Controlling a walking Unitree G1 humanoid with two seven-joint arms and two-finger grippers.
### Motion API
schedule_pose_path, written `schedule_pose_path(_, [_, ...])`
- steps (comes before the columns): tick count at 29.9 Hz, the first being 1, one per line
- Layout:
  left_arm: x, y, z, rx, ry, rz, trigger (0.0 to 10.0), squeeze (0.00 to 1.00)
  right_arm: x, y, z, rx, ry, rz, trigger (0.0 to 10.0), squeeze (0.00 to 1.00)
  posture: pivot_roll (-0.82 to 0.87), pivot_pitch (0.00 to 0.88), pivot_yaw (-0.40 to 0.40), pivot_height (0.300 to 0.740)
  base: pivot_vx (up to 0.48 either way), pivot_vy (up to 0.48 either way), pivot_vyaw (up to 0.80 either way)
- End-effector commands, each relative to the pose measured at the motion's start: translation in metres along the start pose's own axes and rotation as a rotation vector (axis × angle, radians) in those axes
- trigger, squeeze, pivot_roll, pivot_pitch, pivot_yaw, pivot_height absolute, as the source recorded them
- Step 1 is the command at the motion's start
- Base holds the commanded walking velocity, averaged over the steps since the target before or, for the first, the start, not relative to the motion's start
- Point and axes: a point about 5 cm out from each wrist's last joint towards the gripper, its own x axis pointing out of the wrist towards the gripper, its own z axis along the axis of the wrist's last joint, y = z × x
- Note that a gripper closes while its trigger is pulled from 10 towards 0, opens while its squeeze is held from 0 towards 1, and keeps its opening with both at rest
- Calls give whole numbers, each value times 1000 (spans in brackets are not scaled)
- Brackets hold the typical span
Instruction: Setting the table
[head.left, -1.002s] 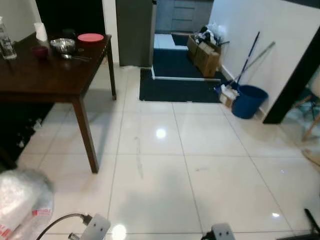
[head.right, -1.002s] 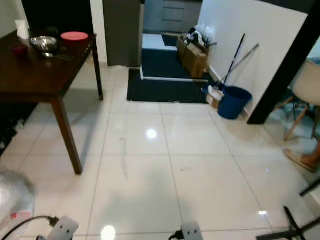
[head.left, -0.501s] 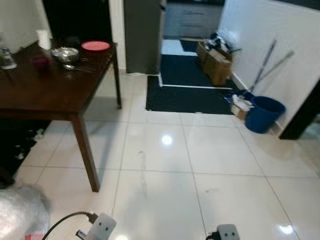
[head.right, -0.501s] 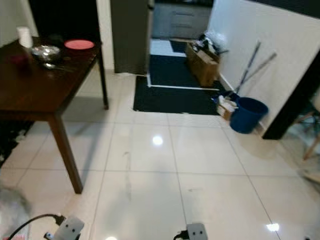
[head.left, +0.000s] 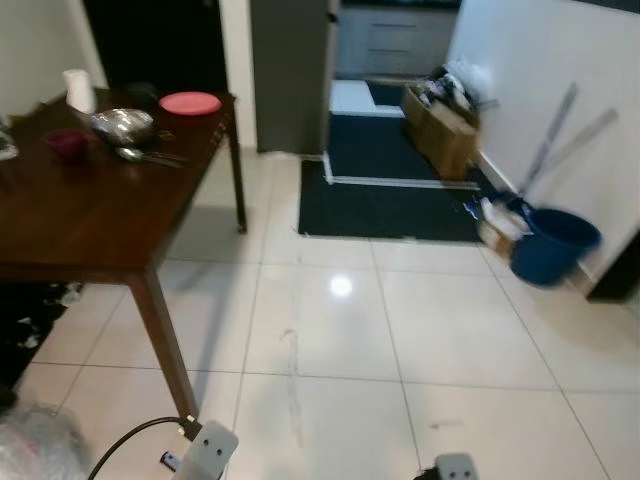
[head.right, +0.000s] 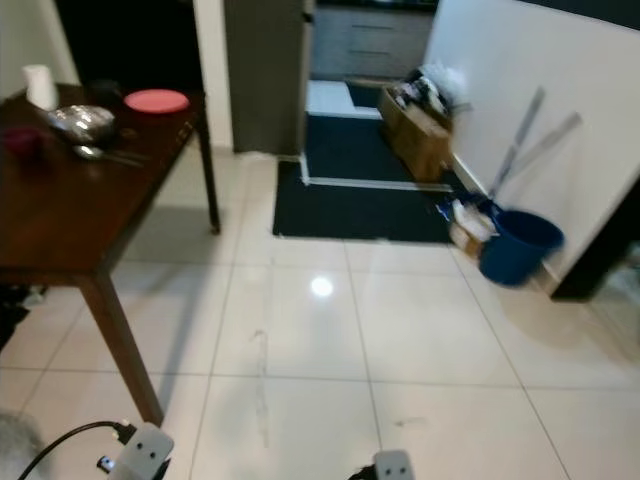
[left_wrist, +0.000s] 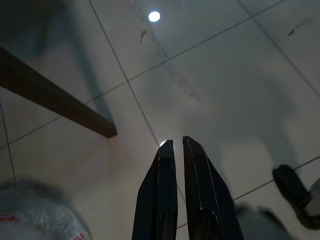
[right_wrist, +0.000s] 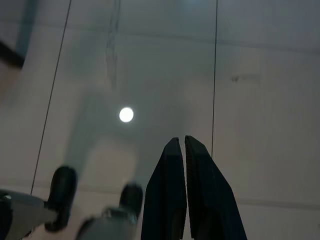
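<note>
Table (head.left: 90, 215) corner nearer, floor (head.left: 400, 330) beside.

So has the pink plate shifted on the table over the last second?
No. The pink plate still sits at the dark table's far corner, beside the metal bowl; the whole picture shifted, so the camera moved.

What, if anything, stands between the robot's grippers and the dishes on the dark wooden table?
Nothing visible does. The pink plate, metal bowl and dark red cup sit at the table's far end, off to the robot's left. Both the left gripper and right gripper hang shut over bare tile floor.
</note>
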Motion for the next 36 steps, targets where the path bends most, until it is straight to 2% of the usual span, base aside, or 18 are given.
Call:
schedule_pose_path(1, [-3,2,-7,-1,22,-4,10000,0,-4,2,-12,12,36,-13,10000,0,67,65,42,740,480,0,0])
schedule_pose_path(6, [-2,1,-6,-1,16,-10,10000,0,-5,0,-13,21,42,-24,10000,0,67,65,42,740,480,0,0])
schedule_pose_path(20, [-1,3,-6,-1,14,-15,10000,0,-5,1,-14,27,39,-31,10000,0,64,67,48,740,480,0,-544])
schedule_pose_path(36, [1,4,-5,-3,7,-16,10000,0,-4,0,-10,20,19,-37,10000,0,62,71,49,740,480,0,0])
